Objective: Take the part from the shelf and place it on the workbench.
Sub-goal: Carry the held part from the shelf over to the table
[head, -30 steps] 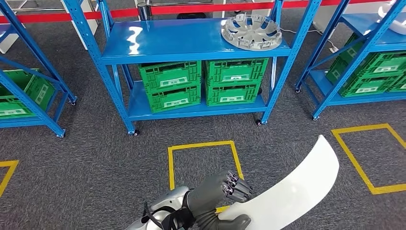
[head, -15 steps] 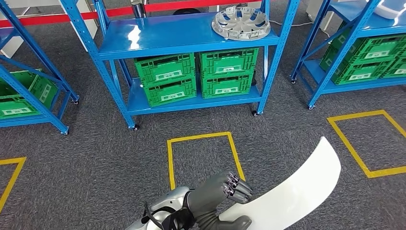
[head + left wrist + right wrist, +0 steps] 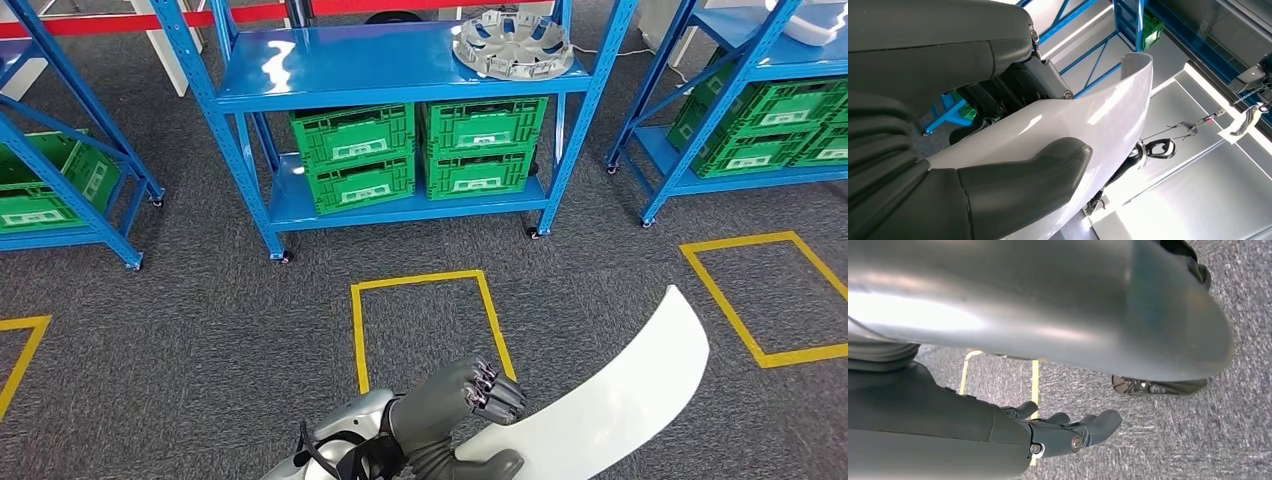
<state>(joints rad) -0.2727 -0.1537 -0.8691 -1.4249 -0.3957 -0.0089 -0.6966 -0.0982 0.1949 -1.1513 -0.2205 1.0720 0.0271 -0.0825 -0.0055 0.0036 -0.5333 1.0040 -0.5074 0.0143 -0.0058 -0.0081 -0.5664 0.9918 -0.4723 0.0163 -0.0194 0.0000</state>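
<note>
While the left hand [image 3: 470,400] is gripping the long curved white plastic panel [image 3: 610,400] at its near end, the panel's length is reaching forward-right, and the right hand [image 3: 1068,430] is hanging empty, fingers loosely apart.

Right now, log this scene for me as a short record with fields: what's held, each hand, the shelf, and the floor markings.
held part: long curved white panel
left hand: grips the panel's near end, thumb on its face
right hand: holds nothing, fingers loosely extended above the carpet
shelf: blue, silver wheel cover on top level, green crates below
floor: grey carpet, yellow tape rectangle ahead
</note>
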